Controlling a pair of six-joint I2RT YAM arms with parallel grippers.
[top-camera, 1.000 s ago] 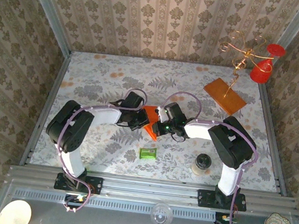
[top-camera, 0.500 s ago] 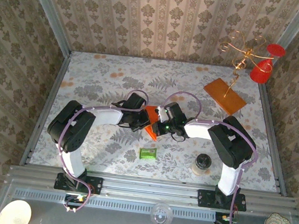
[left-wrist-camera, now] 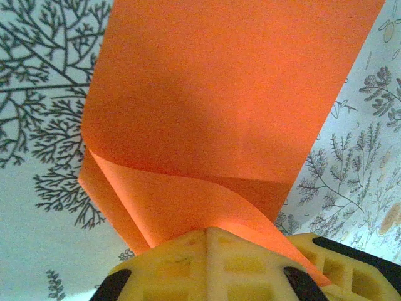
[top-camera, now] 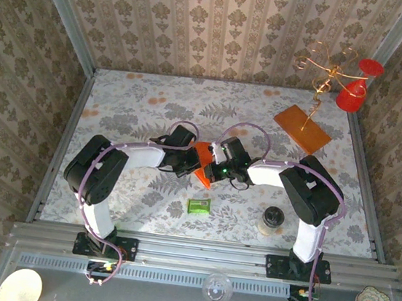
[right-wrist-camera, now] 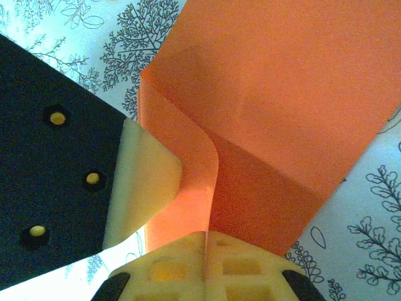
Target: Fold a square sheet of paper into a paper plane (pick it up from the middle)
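We list: floral table (top-camera: 119, 104). Brown board (top-camera: 303, 128) with wire stand (top-camera: 327, 69), far right. Orange paper (top-camera: 202, 153), mid-table, partly folded, half hidden from above by both wrists. Left gripper (left-wrist-camera: 207, 233) and right gripper (right-wrist-camera: 205, 237) each clamped on its edge. Dark jar (top-camera: 273, 219) and green packet (top-camera: 198, 206) near the front.

Left arm (top-camera: 138, 155) and right arm (top-camera: 275, 174) bend inward toward each other, left gripper (top-camera: 190, 165) and right gripper (top-camera: 211, 170) almost nose to nose, each pinched tight on the orange paper (top-camera: 202, 151).

Damask wallpaper (top-camera: 223, 28), floral tabletop (top-camera: 140, 106) — even light
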